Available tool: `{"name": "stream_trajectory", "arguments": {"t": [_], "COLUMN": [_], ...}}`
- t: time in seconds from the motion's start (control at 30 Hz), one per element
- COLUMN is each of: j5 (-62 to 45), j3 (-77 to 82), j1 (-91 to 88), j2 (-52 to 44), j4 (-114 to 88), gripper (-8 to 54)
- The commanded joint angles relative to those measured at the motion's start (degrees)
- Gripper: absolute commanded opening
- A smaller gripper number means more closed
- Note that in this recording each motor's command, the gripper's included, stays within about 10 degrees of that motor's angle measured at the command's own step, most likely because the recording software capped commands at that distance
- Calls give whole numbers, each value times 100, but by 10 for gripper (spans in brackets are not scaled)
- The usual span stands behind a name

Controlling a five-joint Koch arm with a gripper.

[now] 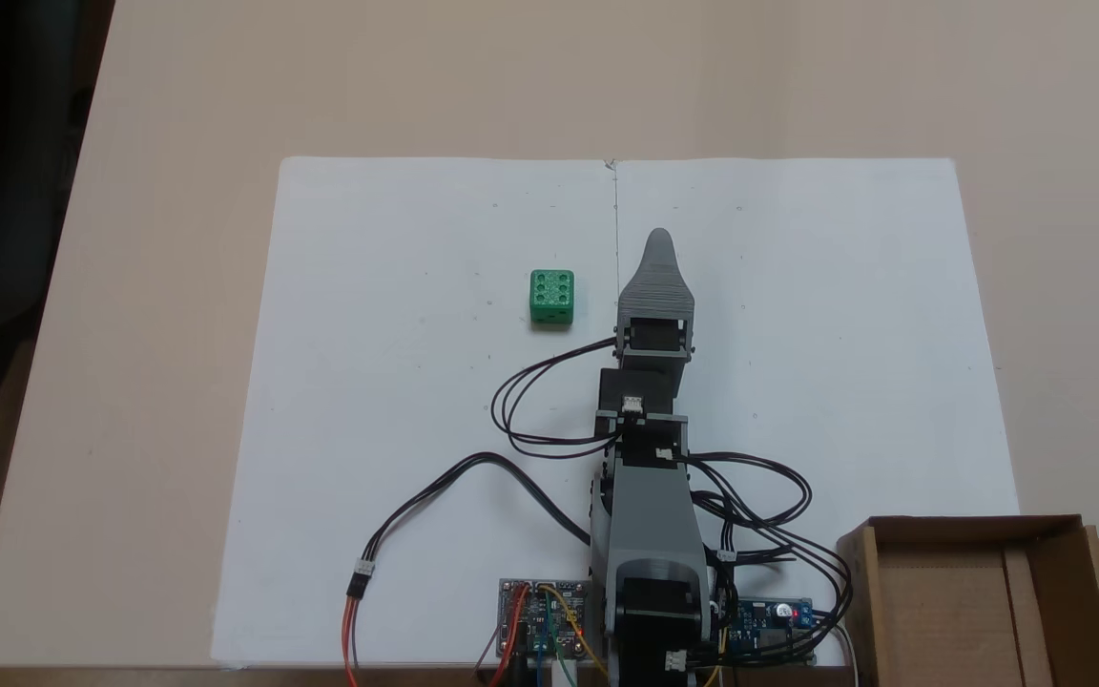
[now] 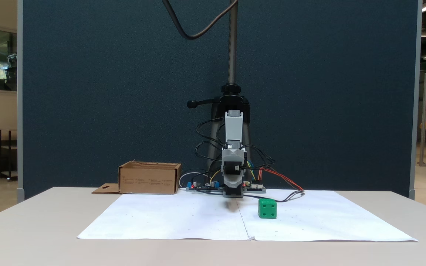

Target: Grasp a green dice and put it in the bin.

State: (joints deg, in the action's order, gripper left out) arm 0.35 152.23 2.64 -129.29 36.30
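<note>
In a fixed view from above my gripper [image 1: 657, 239] points up-frame at centre, jaws stacked so I cannot tell their spread, the green dice [image 1: 551, 298] free just left; in a fixed front view the bin [image 2: 149, 178] waits left.

Green dice [image 2: 267, 208] on paper [image 2: 183, 221], bin [image 2: 149, 179] far left, tool [image 2: 233, 192] between

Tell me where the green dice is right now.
The green dice sits on the white paper, just left of the gripper in the fixed view from above, apart from it and far from the bin.
</note>
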Motion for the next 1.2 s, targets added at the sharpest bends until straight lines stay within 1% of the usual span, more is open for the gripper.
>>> {"name": "stream_trajectory", "arguments": {"t": [0.0, 0.37, 0.47, 0.57, 0.67, 0.7, 0.73, 0.77, 0.87, 1.03, 1.17], "j5": [-369, -325, -299, -352, -352, -352, -352, -352, -352, -352, -352], "j3": [1000, 1000, 1000, 1000, 993, 694, -1000, -1782, -2936, -4138, -5265], "j1": [-246, -211, -246, -246, -158, -141, -88, -9, 141, 343, 387], "j2": [-615, -615, -633, -624, -624, -624, -633, -633, -624, -606, -580], "j4": [1000, 1000, 1000, 1000, 1000, 1000, 1000, 88, -1441, -3250, -5148], "gripper": [447, 448, 439, 415, 415, 416, 416, 416, 417, 417, 417]}}
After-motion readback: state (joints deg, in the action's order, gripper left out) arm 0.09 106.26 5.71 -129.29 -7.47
